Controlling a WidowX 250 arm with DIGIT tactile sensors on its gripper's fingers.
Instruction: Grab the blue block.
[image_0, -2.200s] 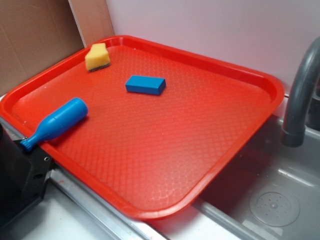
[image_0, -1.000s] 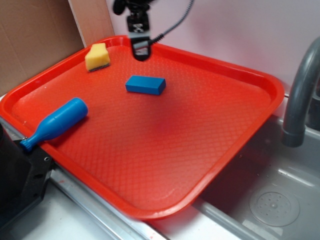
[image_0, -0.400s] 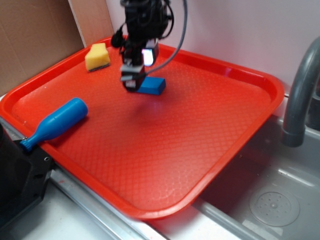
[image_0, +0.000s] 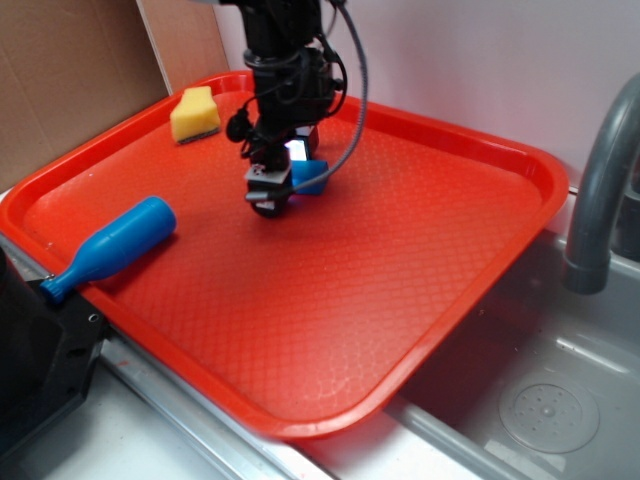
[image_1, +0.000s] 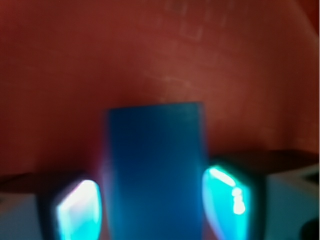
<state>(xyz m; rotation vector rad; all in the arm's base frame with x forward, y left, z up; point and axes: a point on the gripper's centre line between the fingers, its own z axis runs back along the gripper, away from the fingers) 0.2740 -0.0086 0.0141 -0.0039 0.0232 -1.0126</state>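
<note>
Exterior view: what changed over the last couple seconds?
The gripper came in from the back of the tray and dropped over the blue block; the wrist view shows its fingers on either side of the block, grasp unconfirmed. Blue bottle and yellow sponge stayed put.

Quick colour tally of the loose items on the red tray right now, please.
Blue: 2, the blue block between the end effector fingers, and the blue bottle lying on its side.
Yellow: 1, the sponge at the far corner of the tray.
Total: 3
</note>
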